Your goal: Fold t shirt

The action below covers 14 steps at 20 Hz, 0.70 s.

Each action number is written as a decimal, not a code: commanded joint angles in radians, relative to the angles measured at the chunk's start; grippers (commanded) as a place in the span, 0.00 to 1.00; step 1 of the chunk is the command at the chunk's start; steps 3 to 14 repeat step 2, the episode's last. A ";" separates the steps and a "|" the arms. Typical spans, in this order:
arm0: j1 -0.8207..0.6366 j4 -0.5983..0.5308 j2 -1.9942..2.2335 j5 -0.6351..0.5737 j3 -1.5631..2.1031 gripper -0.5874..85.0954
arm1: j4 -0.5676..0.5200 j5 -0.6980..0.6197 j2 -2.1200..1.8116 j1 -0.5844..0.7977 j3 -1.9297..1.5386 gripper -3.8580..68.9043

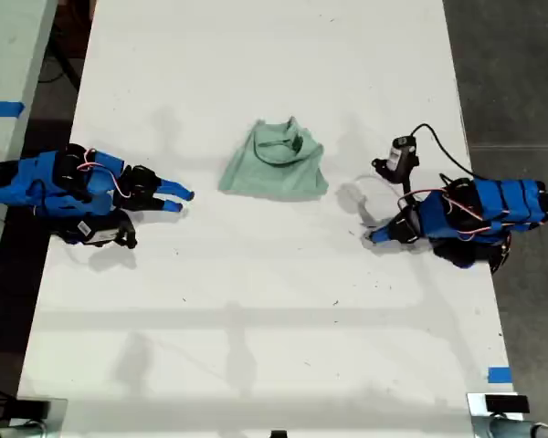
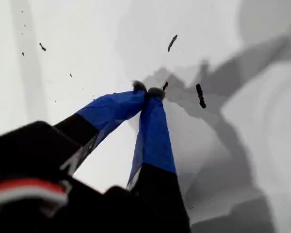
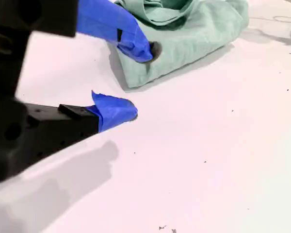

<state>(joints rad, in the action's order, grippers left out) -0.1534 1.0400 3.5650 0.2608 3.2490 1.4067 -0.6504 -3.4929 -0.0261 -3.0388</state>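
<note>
While the t shirt (image 1: 274, 162) lies folded into a compact packet on the white table (image 1: 256, 319), a little toward twelve o'clock from the middle in the exterior view, both my grippers rest apart from it with nothing in them. My first gripper (image 1: 373, 236) sits at about four o'clock from the cloth, its blue tips pressed together over bare tabletop. My second gripper (image 1: 181, 198) lies at about eight o'clock from it, jaws spread wide toward the shirt's near edge

Blue arms (image 1: 55, 182), black joints (red-white wires), blue-taped tool tips (image 2: 148, 92).
</note>
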 commanded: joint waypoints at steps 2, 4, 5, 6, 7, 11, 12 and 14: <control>0.008 -0.020 0.006 -0.002 0.041 0.19 | -0.028 0.008 -0.009 -0.011 -0.051 0.07; 0.008 -0.020 0.006 -0.002 0.041 0.19 | -0.028 0.008 -0.009 -0.011 -0.051 0.07; 0.008 -0.020 0.006 -0.002 0.041 0.19 | -0.028 0.008 -0.009 -0.011 -0.051 0.07; 0.008 -0.020 0.006 -0.002 0.041 0.19 | -0.028 0.008 -0.009 -0.011 -0.051 0.07; 0.008 -0.020 0.006 -0.002 0.041 0.19 | -0.028 0.008 -0.009 -0.011 -0.051 0.07; 0.008 -0.020 0.006 -0.002 0.041 0.19 | -0.028 0.008 -0.009 -0.011 -0.051 0.07; 0.008 -0.020 0.006 -0.002 0.041 0.19 | -0.028 0.008 -0.009 -0.011 -0.051 0.07; 0.008 -0.020 0.006 -0.002 0.041 0.19 | -0.028 0.008 -0.009 -0.011 -0.051 0.07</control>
